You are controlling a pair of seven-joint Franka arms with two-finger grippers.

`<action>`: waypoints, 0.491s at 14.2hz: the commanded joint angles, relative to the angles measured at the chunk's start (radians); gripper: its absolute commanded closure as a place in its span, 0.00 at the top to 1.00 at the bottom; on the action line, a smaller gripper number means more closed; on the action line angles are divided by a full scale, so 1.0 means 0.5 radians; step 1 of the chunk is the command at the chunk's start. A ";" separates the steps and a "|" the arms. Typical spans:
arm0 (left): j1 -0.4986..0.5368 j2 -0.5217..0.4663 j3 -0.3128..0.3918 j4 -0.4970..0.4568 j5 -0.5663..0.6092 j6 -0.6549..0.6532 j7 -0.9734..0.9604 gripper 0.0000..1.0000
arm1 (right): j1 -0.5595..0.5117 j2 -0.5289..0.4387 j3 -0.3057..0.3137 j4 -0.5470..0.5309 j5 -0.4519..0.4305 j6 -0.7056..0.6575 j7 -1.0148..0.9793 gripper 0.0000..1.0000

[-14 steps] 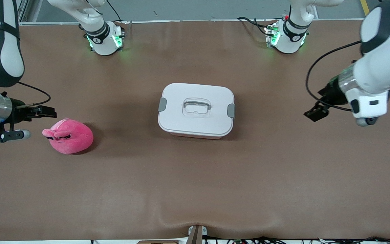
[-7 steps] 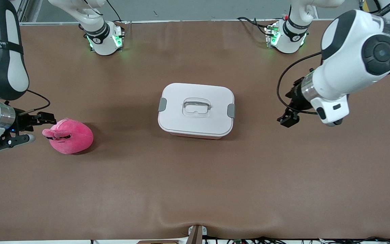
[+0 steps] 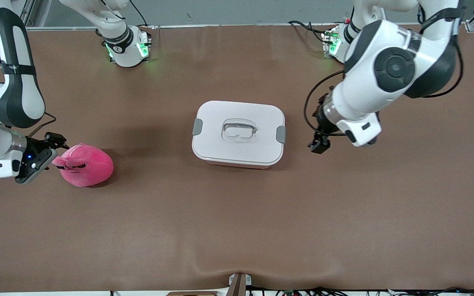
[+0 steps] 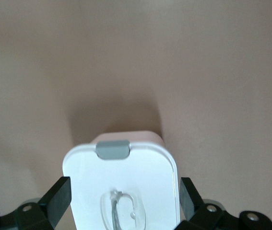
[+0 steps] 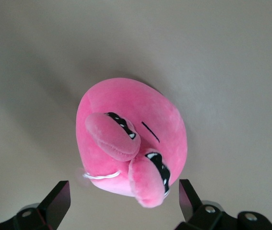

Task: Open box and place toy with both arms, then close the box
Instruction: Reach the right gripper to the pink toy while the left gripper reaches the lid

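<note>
Box (image 3: 238, 133) sits shut in the middle of the brown desk (image 3: 237, 222), its white lid (image 3: 257, 149) on, one grey clip (image 3: 197, 126) at the end toward the right arm and another clip (image 3: 281, 134) at the end toward the left arm, the clear recessed handle (image 3: 239, 130) between them. A strip of pink tub shows under the lid's nearer edge.

Since a second ago the left arm (image 3: 389, 78) has swung in from its end of the desk toward the box, and the left claw (image 3: 319, 144) now hangs over bare desk just beside the clip on that end. Its fingers (image 4: 59, 199) stand wide apart, holding nothing; in the left wrist view they frame the lid without touching it.

The right arm (image 3: 8, 98) has come in closer to the toy (image 3: 84, 164), a hot-pink plush with floppy ears and dark markings, lying well apart from the box toward the right arm's end and slightly nearer the front camera. The right claw (image 3: 54, 142) is right at the toy's ear end, its fingers (image 5: 59, 199) spread wide and empty; whether it touches the plush I cannot tell. Box and toy have not moved.
</note>
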 commanded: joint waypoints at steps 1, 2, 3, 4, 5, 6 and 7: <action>-0.143 0.098 0.016 0.038 0.054 0.070 -0.203 1.00 | -0.004 -0.042 0.028 -0.045 -0.034 0.030 -0.399 1.00; -0.183 0.116 0.019 0.041 0.061 0.094 -0.307 1.00 | 0.020 -0.046 0.028 -0.045 -0.034 0.030 -0.494 1.00; -0.232 0.125 0.016 0.041 0.064 0.137 -0.396 1.00 | 0.039 -0.046 0.028 -0.048 -0.037 0.033 -0.577 1.00; -0.269 0.147 0.019 0.041 0.076 0.153 -0.464 1.00 | 0.072 -0.046 0.028 -0.048 -0.043 0.030 -0.645 1.00; -0.303 0.159 0.016 0.041 0.088 0.162 -0.535 1.00 | 0.115 -0.052 0.028 -0.054 -0.062 0.027 -0.700 1.00; -0.336 0.177 0.016 0.041 0.088 0.198 -0.614 1.00 | 0.146 -0.049 0.028 -0.069 -0.129 0.036 -0.719 1.00; -0.379 0.199 0.016 0.041 0.098 0.238 -0.685 1.00 | 0.180 -0.049 0.028 -0.087 -0.190 0.069 -0.722 1.00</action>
